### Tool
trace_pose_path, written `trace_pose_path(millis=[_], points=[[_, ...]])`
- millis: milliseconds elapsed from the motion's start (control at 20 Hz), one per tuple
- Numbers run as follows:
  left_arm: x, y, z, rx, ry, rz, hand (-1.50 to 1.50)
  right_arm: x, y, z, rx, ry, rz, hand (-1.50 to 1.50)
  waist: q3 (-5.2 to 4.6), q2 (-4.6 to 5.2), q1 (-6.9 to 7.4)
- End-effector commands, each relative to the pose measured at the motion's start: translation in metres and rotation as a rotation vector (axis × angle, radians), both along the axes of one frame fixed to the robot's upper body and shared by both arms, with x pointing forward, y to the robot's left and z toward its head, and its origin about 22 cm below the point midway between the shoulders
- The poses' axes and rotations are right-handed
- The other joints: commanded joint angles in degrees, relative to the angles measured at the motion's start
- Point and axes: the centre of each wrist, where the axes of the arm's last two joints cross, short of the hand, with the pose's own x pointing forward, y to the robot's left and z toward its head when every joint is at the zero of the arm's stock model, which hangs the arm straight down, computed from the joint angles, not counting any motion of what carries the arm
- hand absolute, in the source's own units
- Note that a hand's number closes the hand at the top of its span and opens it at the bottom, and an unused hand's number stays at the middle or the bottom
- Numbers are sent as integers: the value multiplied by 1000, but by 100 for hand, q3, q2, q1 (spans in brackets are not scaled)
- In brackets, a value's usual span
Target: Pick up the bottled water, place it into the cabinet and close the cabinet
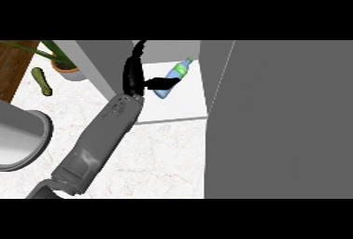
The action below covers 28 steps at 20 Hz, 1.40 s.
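While left hand (132, 72) is open, bottled water (178, 70) let go, bottle lying on its side on white cabinet shelf (176, 108): advise righting bottle, seating base on shelf, keeping forearm off open cabinet door (276, 116).

— Where is the bottled water (178, 71)?
— Lying on the shelf inside the cabinet (172, 109), not held by the left hand (131, 70).
— And around it?
— The cabinet door (276, 116) stands to the right. To the left, a potted plant (66, 65) and then a cucumber (41, 81) sit on the floor (165, 154).
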Motion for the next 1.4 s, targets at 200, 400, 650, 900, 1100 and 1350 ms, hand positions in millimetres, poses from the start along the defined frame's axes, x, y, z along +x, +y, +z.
trace_pose_path(millis=[200,400,650,900,1100,1350], points=[[15,34,6,-84,-83,-44,-150,-7,4,3,5,-13,0,-150,-42,78,65],[22,35,20,-196,-170,-139,-150,-1,-5,-9,-11,-20,-35,-150,-36,61,144],[3,32,-12,-312,-204,-242,-150,-1,2,-13,-21,-7,-67,-150,-30,-41,398],[2,30,-9,-379,-253,-305,-150,-22,0,4,-30,6,-60,-150,-31,-87,450],[1,31,-1,-401,-247,-346,-150,-17,-5,8,-25,14,-84,-150,-29,-110,540],[-30,12,-15,-463,-270,-384,-150,-21,-7,0,-19,20,-86,-150,-26,-140,602]])
